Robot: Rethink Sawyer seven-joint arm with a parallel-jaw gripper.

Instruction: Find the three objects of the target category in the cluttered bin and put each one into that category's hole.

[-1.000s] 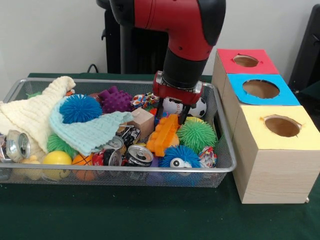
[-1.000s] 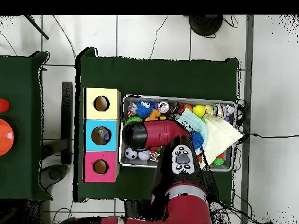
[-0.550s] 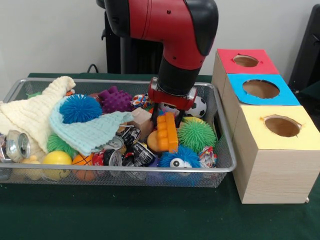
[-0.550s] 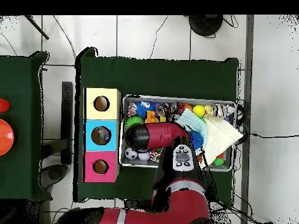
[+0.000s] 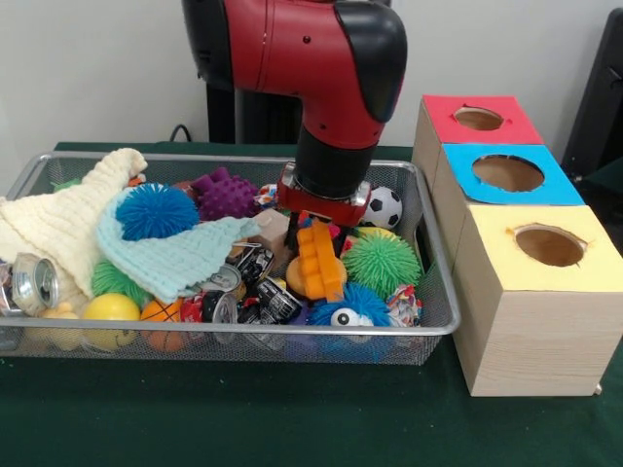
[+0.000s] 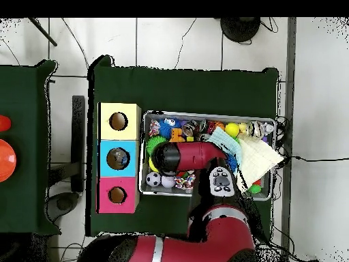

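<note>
1 wire bin (image 5: 428, 321) holds the clutter: a cream cloth (image 5: 68, 219) at the left, a blue spiky ball (image 5: 156, 211) and a mint knitted cloth (image 5: 175, 255) beside it. Near the middle, the gripper (image 5: 319, 226) is closed on the top of an orange toy brick (image 5: 319, 258), which stands upright among the toys directly beneath it. A green spiky ball (image 5: 382, 265) sits just right of the brick. Right of the bin stand 3 boxes with holes, red (image 5: 479, 119), blue (image 5: 508, 173) and yellow (image 5: 548, 245).
</note>
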